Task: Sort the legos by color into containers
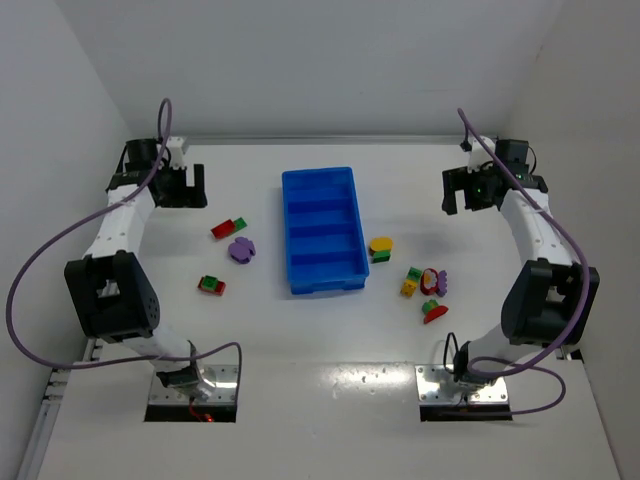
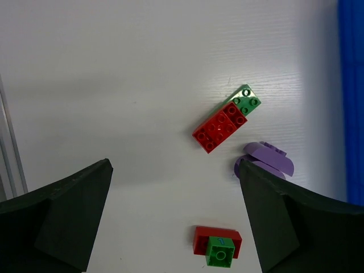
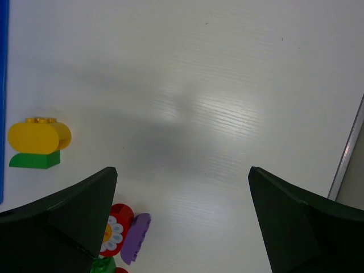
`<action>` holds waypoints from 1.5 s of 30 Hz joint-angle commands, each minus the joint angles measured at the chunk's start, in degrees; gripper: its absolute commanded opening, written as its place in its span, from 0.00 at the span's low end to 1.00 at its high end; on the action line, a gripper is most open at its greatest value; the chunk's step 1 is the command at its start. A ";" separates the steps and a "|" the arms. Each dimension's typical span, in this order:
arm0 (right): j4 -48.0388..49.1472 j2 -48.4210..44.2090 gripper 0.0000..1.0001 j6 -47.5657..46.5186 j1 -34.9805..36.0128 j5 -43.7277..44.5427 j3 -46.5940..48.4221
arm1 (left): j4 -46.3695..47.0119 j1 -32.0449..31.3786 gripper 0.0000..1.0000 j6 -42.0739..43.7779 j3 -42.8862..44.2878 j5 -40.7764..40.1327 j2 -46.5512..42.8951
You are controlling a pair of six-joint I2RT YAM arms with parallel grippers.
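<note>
The top camera sits high behind the arm bases (image 1: 192,385), looking down and forward over the whole table (image 1: 270,330), the blue tray (image 1: 318,172) mid-frame. Each wrist camera looks close down at the tabletop past its own jaws: the left gripper (image 2: 175,168) view shares the red-and-green brick (image 2: 224,120) with the top view, the right gripper (image 3: 183,170) view the yellow piece (image 3: 38,135); both catch the tray's edge

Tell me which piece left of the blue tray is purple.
The rounded purple piece, lying between the long bar and the small block, which are both red and green.
</note>
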 commanded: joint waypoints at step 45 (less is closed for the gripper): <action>-4.88 0.46 1.00 -4.59 0.51 -10.91 2.41 | -9.57 -10.63 0.80 44.17 6.87 5.66 19.47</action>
